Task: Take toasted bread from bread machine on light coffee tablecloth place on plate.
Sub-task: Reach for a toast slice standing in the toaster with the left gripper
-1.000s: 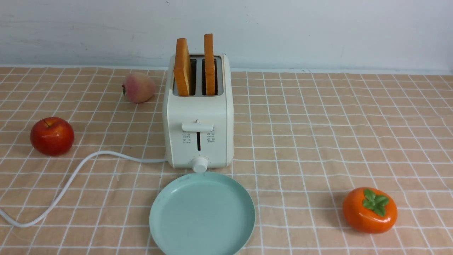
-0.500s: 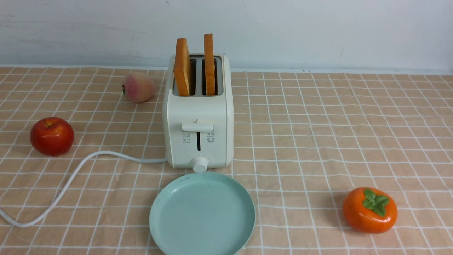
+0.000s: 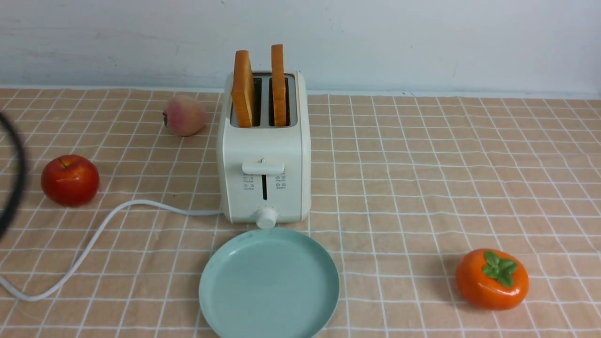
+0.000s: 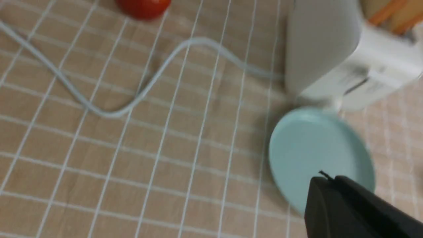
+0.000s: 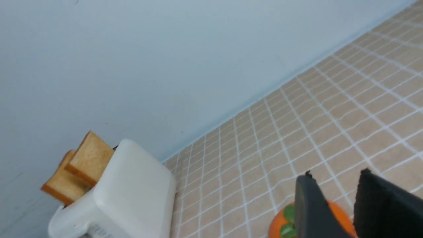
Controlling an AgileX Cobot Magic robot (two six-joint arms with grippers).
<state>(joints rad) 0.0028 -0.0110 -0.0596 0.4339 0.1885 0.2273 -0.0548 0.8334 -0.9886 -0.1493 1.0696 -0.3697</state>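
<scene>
Left fingers: pressed together, nothing is held.
Right fingers: parted by a gap, nothing is gripped.
Toasted bread: two slices are stood upright in the bread machine slots.
Plate: laid just before the machine, on the light coffee tablecloth.

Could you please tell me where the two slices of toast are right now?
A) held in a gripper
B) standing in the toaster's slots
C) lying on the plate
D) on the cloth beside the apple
B: the toasted bread stands upright in the bread machine, and the plate holds nothing.
</scene>
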